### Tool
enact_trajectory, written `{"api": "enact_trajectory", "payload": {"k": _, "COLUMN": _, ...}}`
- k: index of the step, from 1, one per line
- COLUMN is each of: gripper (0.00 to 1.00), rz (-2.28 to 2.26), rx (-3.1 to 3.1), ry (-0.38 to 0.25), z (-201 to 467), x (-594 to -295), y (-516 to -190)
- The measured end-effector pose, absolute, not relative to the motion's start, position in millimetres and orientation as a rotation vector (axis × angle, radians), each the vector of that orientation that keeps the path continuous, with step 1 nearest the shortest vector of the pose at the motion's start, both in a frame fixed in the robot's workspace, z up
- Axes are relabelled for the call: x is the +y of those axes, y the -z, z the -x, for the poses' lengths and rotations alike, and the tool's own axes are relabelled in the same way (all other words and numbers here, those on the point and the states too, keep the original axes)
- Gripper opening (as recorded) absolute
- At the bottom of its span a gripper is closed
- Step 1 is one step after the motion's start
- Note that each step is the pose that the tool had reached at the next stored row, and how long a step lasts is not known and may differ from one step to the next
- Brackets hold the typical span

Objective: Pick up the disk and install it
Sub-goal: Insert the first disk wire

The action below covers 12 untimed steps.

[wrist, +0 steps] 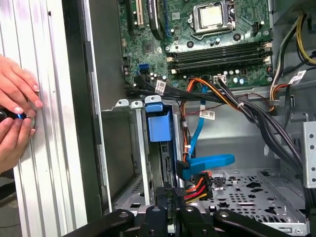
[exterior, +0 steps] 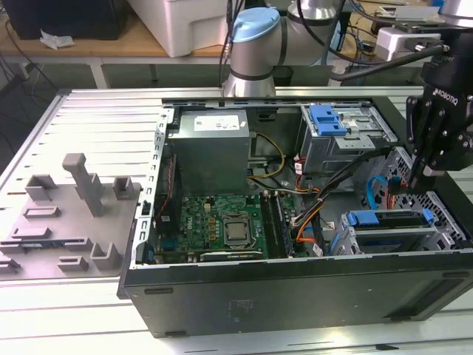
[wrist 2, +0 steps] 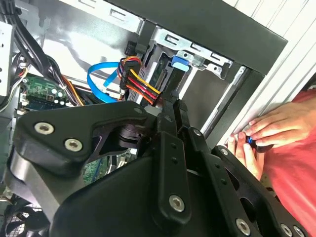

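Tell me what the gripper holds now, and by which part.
It holds the black power connector with the coloured wires; by which part cannot be told. The gripper is at the end of the disk, which sits in the silver cage; the contact itself is hidden.

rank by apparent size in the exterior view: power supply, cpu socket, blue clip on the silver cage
Largest: power supply. Then blue clip and cpu socket, about alike, so not ranked.
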<state>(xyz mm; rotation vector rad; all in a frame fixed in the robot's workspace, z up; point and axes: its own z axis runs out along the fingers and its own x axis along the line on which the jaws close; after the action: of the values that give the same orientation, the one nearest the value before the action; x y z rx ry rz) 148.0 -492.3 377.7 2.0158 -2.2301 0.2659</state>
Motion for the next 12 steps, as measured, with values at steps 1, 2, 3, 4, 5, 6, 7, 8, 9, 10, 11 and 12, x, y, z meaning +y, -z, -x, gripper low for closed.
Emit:
{"api": "enact_trajectory", "payload": {"k": 1, "gripper": 0.16, "rz": -2.009, "rx": -2.235, "ry": -0.265, "z": -149.6, "x": -492.4, "y": -377.6}}
{"api": "enact_trajectory", "payload": {"k": 2, "gripper": 0.16, "rz": -2.006, "rx": -2.238, "ry": -0.265, "z": -150.1, "x": -492.4, "y": -377.4}}
{"api": "enact_trajectory", "payload": {"k": 3, "gripper": 0.16, "rz": -2.003, "rx": -2.241, "ry": -0.265, "z": -150.3, "x": -492.4, "y": -377.4}}
{"api": "enact_trajectory", "payload": {"k": 4, "gripper": 0.16, "rz": -2.001, "rx": -2.242, "ry": -0.265, "z": -150.2, "x": -492.4, "y": -377.4}}
{"api": "enact_trajectory", "payload": {"k": 5, "gripper": 0.16, "rz": -2.001, "rx": -2.242, "ry": -0.265, "z": -150.3, "x": -492.5, "y": -377.4}}
{"api": "enact_trajectory", "payload": {"k": 6, "gripper": 0.16, "rz": -2.001, "rx": -2.242, "ry": -0.265, "z": -150.3, "x": -492.5, "y": -377.4}}
{"api": "enact_trajectory", "payload": {"k": 7, "gripper": 0.16, "rz": -2.001, "rx": -2.242, "ry": -0.265, "z": -150.3, "x": -492.5, "y": -377.4}}
{"api": "enact_trajectory", "payload": {"k": 8, "gripper": 0.16, "rz": -2.001, "rx": -2.242, "ry": -0.265, "z": -150.3, "x": -492.5, "y": -377.4}}
{"api": "enact_trajectory", "payload": {"k": 9, "gripper": 0.16, "rz": -2.001, "rx": -2.242, "ry": -0.265, "z": -150.4, "x": -492.5, "y": -377.4}}
{"api": "enact_trajectory", "payload": {"k": 10, "gripper": 0.16, "rz": -2.002, "rx": -2.243, "ry": -0.263, "z": -150.4, "x": -494.2, "y": -377.4}}
{"api": "enact_trajectory", "payload": {"k": 11, "gripper": 0.16, "rz": -2.006, "rx": -2.247, "ry": -0.255, "z": -150.4, "x": -496.8, "y": -377.4}}
{"api": "enact_trajectory", "payload": {"k": 12, "gripper": 0.16, "rz": -2.011, "rx": -2.253, "ry": -0.244, "z": -150.4, "x": -498.4, "y": -377.4}}
